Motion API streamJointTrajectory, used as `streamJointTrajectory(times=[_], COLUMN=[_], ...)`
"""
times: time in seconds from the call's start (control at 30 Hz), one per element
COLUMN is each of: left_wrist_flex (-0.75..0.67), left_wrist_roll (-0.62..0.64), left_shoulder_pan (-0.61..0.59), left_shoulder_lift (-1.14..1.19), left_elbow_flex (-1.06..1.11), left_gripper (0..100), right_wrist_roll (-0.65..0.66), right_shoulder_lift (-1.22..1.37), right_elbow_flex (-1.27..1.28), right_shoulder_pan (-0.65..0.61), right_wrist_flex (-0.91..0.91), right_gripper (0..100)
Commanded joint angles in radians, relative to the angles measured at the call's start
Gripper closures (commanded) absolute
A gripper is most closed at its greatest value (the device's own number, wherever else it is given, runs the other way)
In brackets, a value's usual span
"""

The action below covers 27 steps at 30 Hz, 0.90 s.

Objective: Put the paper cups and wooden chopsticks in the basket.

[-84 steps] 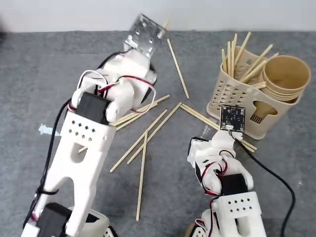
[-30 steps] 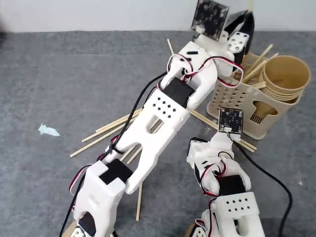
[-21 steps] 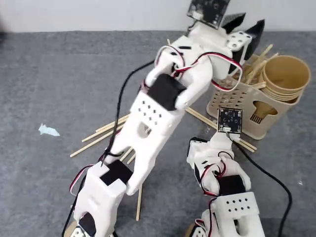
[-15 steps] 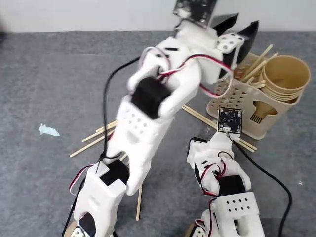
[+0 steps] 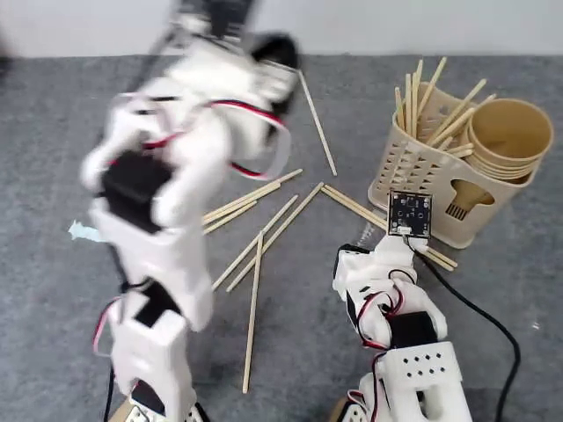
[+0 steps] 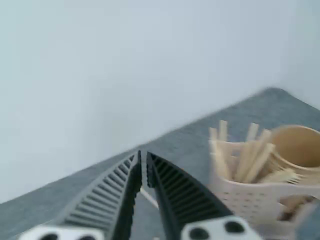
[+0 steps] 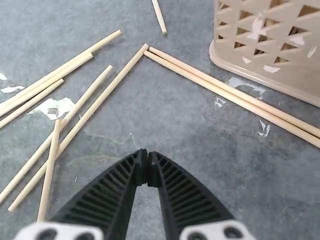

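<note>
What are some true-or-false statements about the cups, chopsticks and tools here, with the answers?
1. The paper cups sit stacked inside the basket. True.
2. Every chopstick is already in the basket. False: several chopsticks lie on the table.
3. The right tool is shut, with nothing in it. True.
4. The left tool grips a chopstick. False: it is shut and empty.
</note>
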Motion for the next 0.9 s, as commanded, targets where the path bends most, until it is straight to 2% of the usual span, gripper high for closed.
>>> streamJointTrajectory(times=[0.0, 0.07, 0.2, 0.37, 0.53, 0.7, 0.87], left_wrist_flex=[0.025, 0.025, 0.020, -0.006, -0.063, -0.180, -0.319], left_wrist_roll=[-0.014, -0.018, -0.107, -0.141, -0.141, -0.141, -0.141], left_shoulder_pan=[-0.129, -0.183, -0.241, -0.296, -0.396, -0.479, -0.529], left_shoulder_lift=[-0.100, -0.147, -0.282, -0.446, -0.565, -0.643, -0.730], left_elbow_flex=[0.088, 0.217, 0.568, 0.914, 1.188, 1.480, 1.745], left_gripper=[99, 98, 98, 98, 98, 98, 98], right_wrist_roll=[0.009, 0.009, -0.015, -0.035, -0.034, -0.037, -0.038], right_shoulder_lift=[-0.022, -0.022, -0.022, -0.012, -0.004, 0.117, 0.331], right_elbow_flex=[-0.009, -0.011, -0.043, -0.256, -0.422, -0.436, -0.471], right_shoulder_pan=[-0.007, -0.007, -0.007, -0.015, -0.145, -0.291, -0.338], right_wrist_flex=[-0.012, -0.012, 0.004, 0.206, 0.349, 0.351, 0.323], right_gripper=[99.0, 99.0, 99.0, 99.0, 99.0, 98.9, 98.8])
